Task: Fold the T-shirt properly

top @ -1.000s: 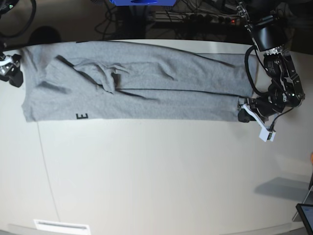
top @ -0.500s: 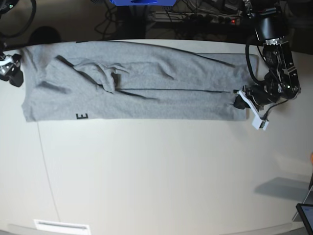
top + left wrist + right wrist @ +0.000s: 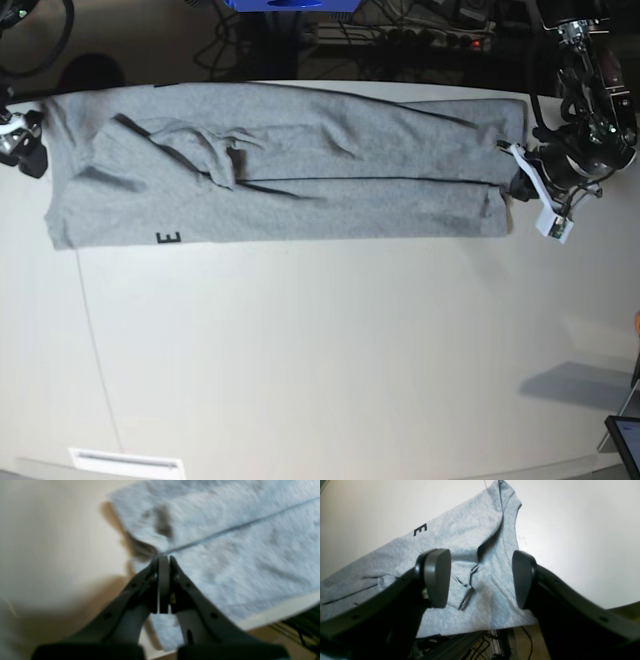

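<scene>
Surface (image 3: 330, 360), pale and broad, fills the near half of the base view, with a white label strip (image 3: 126, 463) at its near edge. Beyond it the T-shirt (image 3: 280, 165), light heather grey, lies folded lengthwise into a long band across the far part of the surface, a black letter "E" (image 3: 169, 238) showing near its front edge and a rumpled sleeve bunched on top toward the right arm's end. At the opposite end of the band, the left pincer (image 3: 514, 186) sits at the cloth's edge, its jaws pressed together; the left wrist view shows the tips (image 3: 163, 562) meeting right where a fold line reaches the hem, though blur leaves it unclear whether any fabric is caught between them. The right pincer (image 3: 481, 577) hangs above the other end of the shirt with jaws apart and nothing between them. Cables (image 3: 420, 35) run along the dark background behind the surface.
</scene>
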You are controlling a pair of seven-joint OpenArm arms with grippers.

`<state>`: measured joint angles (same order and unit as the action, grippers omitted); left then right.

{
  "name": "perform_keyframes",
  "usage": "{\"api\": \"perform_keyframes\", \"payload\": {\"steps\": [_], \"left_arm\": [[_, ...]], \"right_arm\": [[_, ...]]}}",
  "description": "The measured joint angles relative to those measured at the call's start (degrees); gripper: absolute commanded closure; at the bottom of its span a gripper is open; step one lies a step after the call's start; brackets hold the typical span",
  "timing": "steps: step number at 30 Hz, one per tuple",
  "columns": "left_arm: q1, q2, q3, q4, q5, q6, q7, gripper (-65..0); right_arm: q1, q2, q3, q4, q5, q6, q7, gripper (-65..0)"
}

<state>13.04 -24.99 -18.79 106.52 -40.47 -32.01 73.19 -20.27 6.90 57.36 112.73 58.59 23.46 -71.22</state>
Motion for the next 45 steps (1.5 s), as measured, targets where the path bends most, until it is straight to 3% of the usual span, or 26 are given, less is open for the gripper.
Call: {"api": "perform_keyframes", "payload": {"steps": [3,11,17,25,34,45], "left_arm": [[-3.8,0.5,0.2,-3.5,-0.1,0.0,0.2,0.0],[-14.5,6.1,0.5,-16.7,0.4,0.0,0.0,0.0],[-17.6,6.6,6.2,-21.2,0.0,0.0,-0.3,0.0],[-17.0,5.1,7.9,-25.4,-0.1,0.0,-2.3,0.0],[-11.4,2.5,8.2,-14.8,0.0,0.0,-1.5,0.0],[-8.4,2.6,8.3,-13.8,-0.2,0.0,-1.4,0.0]], "right_arm": [[0.1,0.0,-1.1,0.0,0.0,0.0,0.0,-37.1],[-0.1,-1.5,-3.1,0.0,0.0,0.0,-0.3,-37.1],[-0.1,-1.3,-3.1,0.0,0.0,0.0,-0.2,-37.1],[-0.2,-1.3,-3.1,0.0,0.0,0.0,-0.2,-37.1],[0.0,-1.3,-3.1,0.0,0.0,0.0,-0.2,-37.1],[0.0,-1.5,-3.1,0.0,0.0,0.0,-0.2,-37.1]]}}
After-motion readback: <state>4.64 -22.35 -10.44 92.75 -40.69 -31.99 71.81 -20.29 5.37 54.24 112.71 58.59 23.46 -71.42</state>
